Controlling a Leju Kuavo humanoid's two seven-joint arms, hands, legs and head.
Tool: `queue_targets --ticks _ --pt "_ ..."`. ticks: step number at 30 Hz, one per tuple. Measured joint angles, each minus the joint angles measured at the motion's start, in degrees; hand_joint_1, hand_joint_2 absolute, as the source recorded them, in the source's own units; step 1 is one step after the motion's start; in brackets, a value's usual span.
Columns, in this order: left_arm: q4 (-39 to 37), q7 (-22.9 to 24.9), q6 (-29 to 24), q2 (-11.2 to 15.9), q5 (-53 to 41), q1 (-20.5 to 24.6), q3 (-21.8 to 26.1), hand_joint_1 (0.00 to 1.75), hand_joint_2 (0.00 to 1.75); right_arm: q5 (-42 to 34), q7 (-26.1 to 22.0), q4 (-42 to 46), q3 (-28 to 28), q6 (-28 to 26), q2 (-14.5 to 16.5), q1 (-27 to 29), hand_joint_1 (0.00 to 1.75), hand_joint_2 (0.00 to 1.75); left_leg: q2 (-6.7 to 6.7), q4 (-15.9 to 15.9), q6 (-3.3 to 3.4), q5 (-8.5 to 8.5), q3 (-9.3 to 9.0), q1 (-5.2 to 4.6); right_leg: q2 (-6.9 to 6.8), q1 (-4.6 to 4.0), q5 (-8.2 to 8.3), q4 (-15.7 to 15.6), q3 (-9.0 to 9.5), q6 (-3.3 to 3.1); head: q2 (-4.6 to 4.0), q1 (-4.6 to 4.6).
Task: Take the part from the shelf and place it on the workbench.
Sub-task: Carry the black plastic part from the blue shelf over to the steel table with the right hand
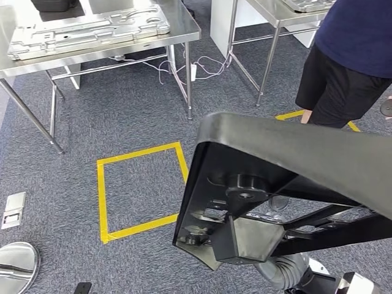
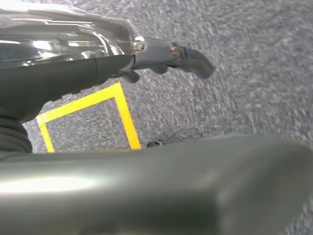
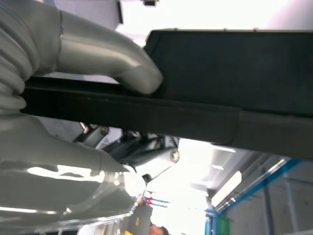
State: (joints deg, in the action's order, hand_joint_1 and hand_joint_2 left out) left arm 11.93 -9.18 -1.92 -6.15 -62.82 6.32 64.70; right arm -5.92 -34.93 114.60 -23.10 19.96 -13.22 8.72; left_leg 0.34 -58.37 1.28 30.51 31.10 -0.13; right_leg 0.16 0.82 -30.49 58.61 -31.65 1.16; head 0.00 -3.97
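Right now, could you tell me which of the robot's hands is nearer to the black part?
Right. The right hand grips the black part, thumb pressed on its edge. The left hand hangs apart from it, over the carpet near the yellow tape square.

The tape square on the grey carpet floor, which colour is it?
Yellow tape square, clearest in the head view.

Black part (image 1: 296,156), matte, ribbed on its underside, at 4 o'clock. Grey speckled carpet (image 1: 138,110) marked with a square of yellow tape (image 1: 100,196) at 8 o'clock. Silver steel workbench (image 1: 185,27) at 11 o'clock, bearing a pale grey pressed panel (image 1: 87,30). Person (image 1: 351,55) at 2 o'clock in navy top and black shorts. Right hand (image 3: 110,54) grey with ribbed cover.
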Motion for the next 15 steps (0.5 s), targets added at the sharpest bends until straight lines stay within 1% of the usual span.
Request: queue_targets --ticks 1,2,3,4,5,6,7,8,9,10,11,12,13,15 --pt "0.0 0.0 0.0 0.0 0.0 0.0 0.0 0.0 1.75 0.0 0.0 0.0 0.0 0.0 0.0 0.0 1.75 1.75 0.0 -0.3 -0.2 0.35 0.05 0.04 -0.03 0.07 0.03 0.0 0.0 -0.36 0.0 -0.01" --pt "0.0 0.0 0.0 0.0 0.0 0.0 0.0 0.0 1.75 0.0 0.0 0.0 0.0 0.0 0.0 0.0 1.75 1.75 0.0 -1.3 -0.47 1.2 0.4 0.11 -0.11 0.16 0.06 -0.1 0.0 -0.76 0.0 -0.01" --pt "0.0 0.0 0.0 0.0 0.0 0.0 0.0 0.0 1.75 0.0 0.0 0.0 0.0 0.0 0.0 0.0 1.75 1.75 0.0 -3.4 -0.78 2.65 1.26 0.19 -0.21 0.28 0.11 -0.1 0.0 -1.08 0.0 -0.02" --pt "0.0 0.0 0.0 -0.1 0.0 0.0 0.0 0.0 1.75 0.0 0.0 0.0 0.0 0.0 0.0 0.0 1.75 1.75 0.0 -6.7 -1.04 4.52 2.67 0.27 -0.28 0.29 0.1 -0.1 -0.05 -1.29 0.0 -0.03" --pt "0.0 0.0 0.0 -0.1 0.0 0.0 0.0 0.0 1.75 0.0 0.0 0.0 0.0 0.0 0.0 0.0 1.75 1.75 0.0 -10.8 -1.22 6.42 4.52 0.35 -0.34 0.27 0.09 -0.1 -0.11 -1.4 0.0 -0.03" --pt "0.0 0.0 0.0 -0.1 0.0 -0.1 0.0 0.0 1.75 0.0 0.0 0.0 0.0 0.0 0.0 0.0 1.75 1.75 -0.01 -14.4 -1.32 7.72 6.18 0.39 -0.38 0.24 0.09 -0.1 -0.14 -1.42 0.0 -0.03" --pt "0.0 0.0 0.0 -0.1 0.0 -0.1 0.0 0.0 1.75 0.0 0.0 0.0 0.0 0.0 0.0 0.0 1.75 1.75 -0.01 -16.4 -1.32 8.04 7.15 0.39 -0.39 0.22 0.07 -0.1 -0.12 -1.43 0.0 -0.03" --pt "0.0 0.0 0.0 -0.1 0.0 -0.2 0.0 0.0 1.75 0.0 0.0 0.0 0.0 0.0 0.0 0.0 1.75 1.75 0.0 -16.2 -1.23 7.18 7.1 0.39 -0.37 0.19 0.05 -0.1 -0.03 -1.43 0.0 -0.03" --pt "0.0 0.0 0.0 -0.1 0.0 -0.2 0.0 0.0 1.75 0.0 0.0 0.0 0.0 0.0 0.0 0.0 1.75 1.75 -0.01 -13.6 -1.02 5.28 5.91 0.37 -0.33 0.17 0.01 -0.1 0.11 -1.39 0.0 -0.03" --pt "0.0 0.0 0.0 0.0 0.0 -0.2 0.0 0.0 1.75 0.0 0.0 0.0 0.0 0.0 0.0 0.0 1.75 1.75 -0.03 -9.4 -0.69 2.92 4.08 0.31 -0.29 0.15 -0.05 -0.1 0.25 -1.34 0.0 -0.03" --pt "0.0 0.0 0.0 0.0 0.0 -0.1 0.0 0.0 1.75 0.0 0.0 0.0 0.0 0.0 0.0 0.0 1.75 1.75 -0.06 -5.5 -0.36 1.14 2.34 0.19 -0.25 0.05 -0.14 -0.1 0.34 -1.23 0.0 -0.03" --pt "0.0 0.0 0.0 0.0 0.0 -0.1 0.0 0.0 1.75 0.0 0.0 0.0 0.0 0.0 0.0 0.0 1.75 1.75 -0.09 -2.5 -0.07 0.08 1.03 0.06 -0.2 -0.02 -0.2 0.0 0.32 -1.07 0.0 -0.03" --pt "0.0 0.0 0.0 0.0 0.0 -0.1 0.0 0.0 1.75 0.0 0.0 0.0 0.0 0.0 0.0 0.0 1.75 1.75 -0.12 -0.9 0.14 -0.22 0.4 -0.05 -0.18 -0.08 -0.23 0.0 0.22 -0.87 0.0 -0.02" --pt "0.0 0.0 0.0 0.0 0.0 0.0 0.0 0.0 1.75 0.0 0.0 0.0 0.0 0.0 0.0 -0.1 1.75 1.75 -0.14 -0.3 0.33 0.05 0.31 -0.15 -0.17 -0.09 -0.13 -0.1 0.07 -0.29 0.0 -0.01"
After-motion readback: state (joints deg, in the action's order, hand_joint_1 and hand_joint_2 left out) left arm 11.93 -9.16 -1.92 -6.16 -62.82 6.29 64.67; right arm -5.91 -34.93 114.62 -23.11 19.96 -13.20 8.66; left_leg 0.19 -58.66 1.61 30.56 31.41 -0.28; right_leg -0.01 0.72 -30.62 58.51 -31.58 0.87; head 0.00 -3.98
